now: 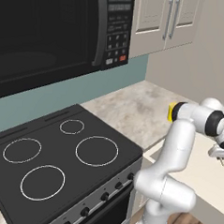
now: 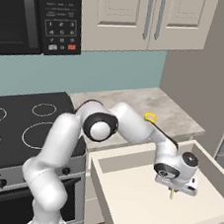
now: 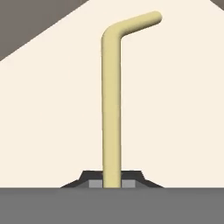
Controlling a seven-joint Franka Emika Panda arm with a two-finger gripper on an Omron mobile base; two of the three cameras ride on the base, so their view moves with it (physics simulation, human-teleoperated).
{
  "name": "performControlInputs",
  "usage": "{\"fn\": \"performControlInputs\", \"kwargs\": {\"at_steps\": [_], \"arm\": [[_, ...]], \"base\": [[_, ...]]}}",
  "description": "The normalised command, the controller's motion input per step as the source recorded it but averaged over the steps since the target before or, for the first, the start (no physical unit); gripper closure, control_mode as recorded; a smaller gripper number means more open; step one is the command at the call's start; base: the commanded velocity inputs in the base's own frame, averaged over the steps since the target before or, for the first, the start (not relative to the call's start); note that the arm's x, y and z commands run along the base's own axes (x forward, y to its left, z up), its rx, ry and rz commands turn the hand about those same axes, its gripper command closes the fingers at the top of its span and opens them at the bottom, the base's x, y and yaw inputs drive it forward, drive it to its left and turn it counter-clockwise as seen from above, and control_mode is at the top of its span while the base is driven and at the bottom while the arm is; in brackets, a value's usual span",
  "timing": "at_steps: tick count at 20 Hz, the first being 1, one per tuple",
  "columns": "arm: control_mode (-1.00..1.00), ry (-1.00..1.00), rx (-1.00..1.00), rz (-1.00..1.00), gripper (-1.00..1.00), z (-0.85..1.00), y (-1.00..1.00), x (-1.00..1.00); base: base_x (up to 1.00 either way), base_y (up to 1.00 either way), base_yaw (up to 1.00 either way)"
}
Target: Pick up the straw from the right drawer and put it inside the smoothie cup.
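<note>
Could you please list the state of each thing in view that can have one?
right drawer: pulled open.
straw: bent near its far end, clamped between the fingertips, over the drawer floor.
gripper: shut on the straw, inside the drawer.
smoothie cup: upright on the counter, no straw in it.
upper cabinet doors: closed.
microwave door: closed.

wall: teal backsplash (image 2: 113, 74) | cabinets: cream uppers (image 2: 145, 18) | stove: black cooktop (image 1: 60, 148) | microwave (image 1: 44, 30) | tabletop: speckled beige (image 1: 132, 110)
</note>
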Motion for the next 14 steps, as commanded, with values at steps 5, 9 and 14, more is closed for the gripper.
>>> {"fn": "performControlInputs", "kwargs": {"at_steps": [5,9,14], "arm": [[-1.00,-0.13,-0.07,0.00,1.00,1.00,0.28,-0.08],[-1.00,-0.11,-0.09,0.00,1.00,1.00,0.33,-0.03],[-1.00,-0.07,-0.04,0.00,1.00,0.99,0.37,0.00]], "base": [[0.00,0.00,0.00],[0.00,0.00,0.00],[0.00,0.00,0.00]]}}
